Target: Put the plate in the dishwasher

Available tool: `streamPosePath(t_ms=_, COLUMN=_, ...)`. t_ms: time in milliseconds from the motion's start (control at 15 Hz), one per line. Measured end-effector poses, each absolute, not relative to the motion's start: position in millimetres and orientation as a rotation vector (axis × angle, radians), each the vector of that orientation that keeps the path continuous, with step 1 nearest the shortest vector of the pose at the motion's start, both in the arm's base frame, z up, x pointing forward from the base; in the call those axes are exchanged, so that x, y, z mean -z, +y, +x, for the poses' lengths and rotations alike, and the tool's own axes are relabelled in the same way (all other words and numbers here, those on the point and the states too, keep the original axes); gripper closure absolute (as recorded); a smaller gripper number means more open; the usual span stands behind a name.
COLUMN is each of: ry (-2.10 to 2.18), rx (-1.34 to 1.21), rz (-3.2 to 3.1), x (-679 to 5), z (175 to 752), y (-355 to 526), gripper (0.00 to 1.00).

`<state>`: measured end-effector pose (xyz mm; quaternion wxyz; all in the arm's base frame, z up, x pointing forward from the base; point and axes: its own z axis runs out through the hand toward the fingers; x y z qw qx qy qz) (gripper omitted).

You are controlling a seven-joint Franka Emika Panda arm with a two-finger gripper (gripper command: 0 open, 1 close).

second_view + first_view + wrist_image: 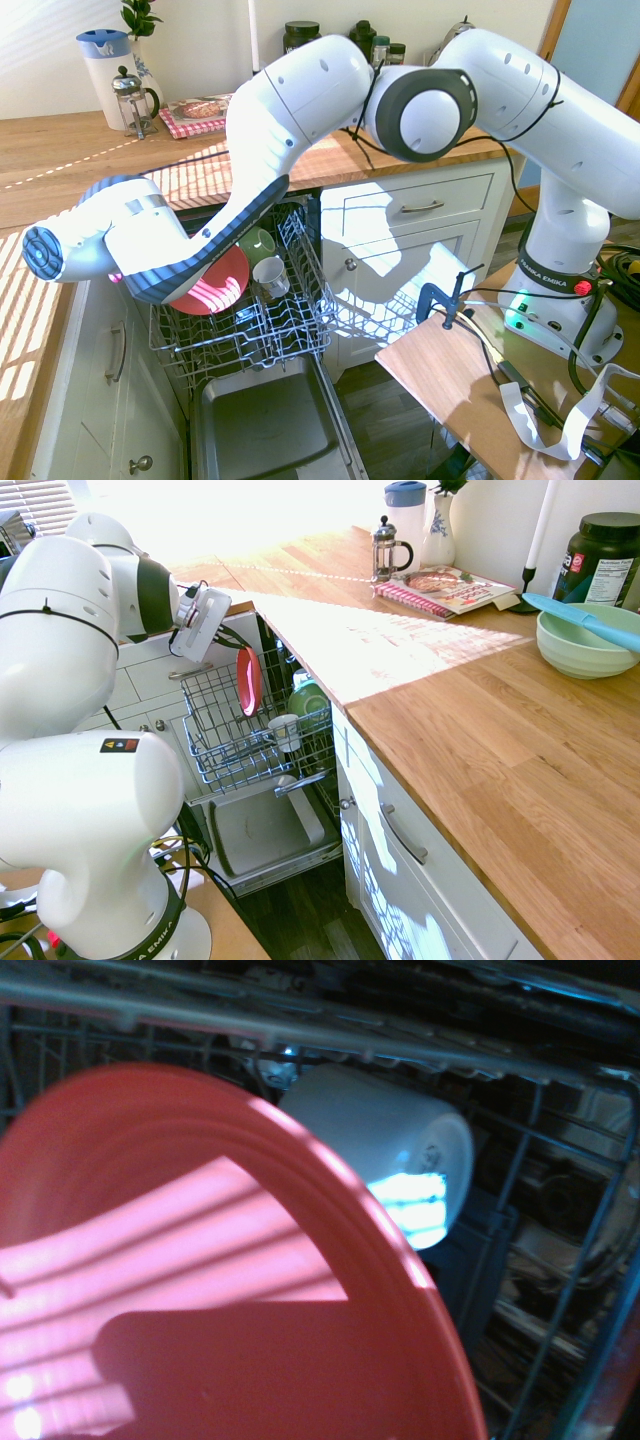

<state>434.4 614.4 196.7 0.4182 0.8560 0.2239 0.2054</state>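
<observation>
I have the tool (232, 640) clamped shut on the plate (249, 680), held on edge so it can slot between the tines of the rack (215, 735). The plate hangs inside the dishwasher (270, 420), with a mug (286, 731) beyond.

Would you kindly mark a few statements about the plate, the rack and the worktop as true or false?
1. The plate stands on edge over the rack. True.
2. The dishwasher door is shut. False: it is dropped open, with the rack pulled out.
3. A white mug sits in the rack. True.
4. The pale green bowl is in the rack. False: it sits on the worktop.
5. The gripper is open and empty. False: it is shut on the plate.
</observation>
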Motion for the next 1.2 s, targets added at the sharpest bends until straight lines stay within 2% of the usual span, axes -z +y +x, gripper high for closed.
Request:
streamPosePath(t_ms=67, ry=0.574, rx=-0.462, rz=2.167, x=-194.6, z=431.5, y=618.1, gripper=1.00)
streamPosePath(t_ms=133, ry=0.584, rx=-0.416, rz=2.186, x=-191.9, z=430.8, y=620.1, gripper=0.00)
streamPosePath(t_ms=800, ry=0.705, rx=-0.103, rz=2.350, x=-194.9, z=444.4, y=619.3, gripper=0.00)
streamPosePath(t_ms=1200, ry=0.704, rx=0.014, rz=2.456, x=-229.9, z=453.3, y=612.8, gripper=0.00)
